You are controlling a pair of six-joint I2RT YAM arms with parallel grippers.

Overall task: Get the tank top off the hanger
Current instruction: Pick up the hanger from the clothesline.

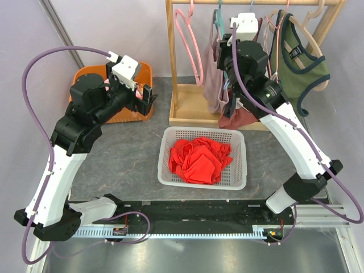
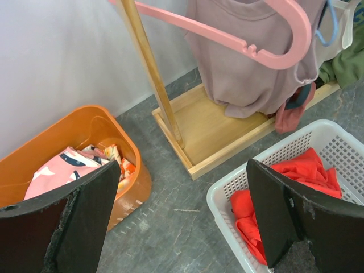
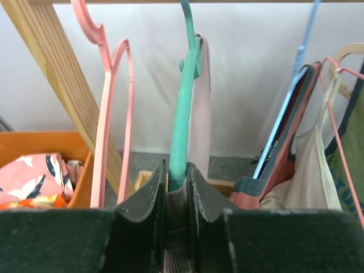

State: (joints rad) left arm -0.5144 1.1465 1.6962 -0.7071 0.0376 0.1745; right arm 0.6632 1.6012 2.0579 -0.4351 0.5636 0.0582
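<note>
A mauve ribbed tank top [image 1: 211, 79] hangs on a teal hanger [image 1: 218, 20] from the wooden rack's rail. My right gripper [image 1: 230, 68] is up at the rack. In the right wrist view it [image 3: 177, 177] is shut on the tank top's fabric [image 3: 177, 227] just below the teal hanger [image 3: 181, 125], which rises straight up out of the jaws. My left gripper [image 1: 147, 96] is open and empty, held above the table between the orange bin and the white basket. In the left wrist view [image 2: 182, 170] the tank top [image 2: 244, 74] hangs behind a pink hanger.
An empty pink hanger [image 1: 190, 40] hangs left of the tank top. A rust garment on a blue hanger [image 3: 284, 142] and a green top [image 1: 296, 62] hang to the right. The rack's wooden base [image 1: 190, 108], a white basket [image 1: 165, 170] of red clothes and an orange bin [image 1: 145, 71] stand below.
</note>
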